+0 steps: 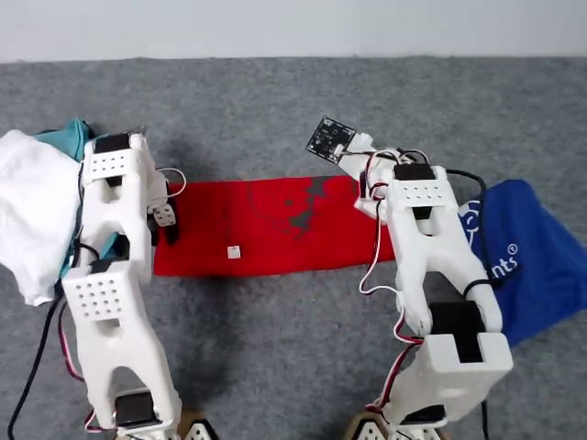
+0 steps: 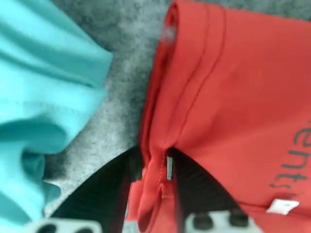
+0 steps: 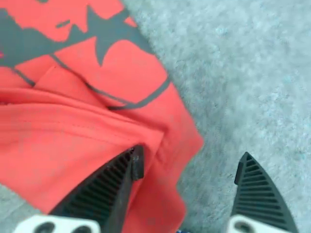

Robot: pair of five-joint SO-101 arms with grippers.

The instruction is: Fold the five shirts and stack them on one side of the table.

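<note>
A red shirt with a dark print lies folded into a long strip across the middle of the grey table. My left gripper is at the strip's left end; in the left wrist view the gripper is shut on the hem of the red shirt. My right gripper stands at the strip's right end. In the right wrist view this gripper is open, one finger above the red shirt, the other over bare carpet, with the shirt's corner between them.
A white shirt lies bunched at the left edge over a teal shirt, and the teal shirt lies close to the red hem. A blue shirt lies at the right. A small dark circuit board is mounted on the right gripper.
</note>
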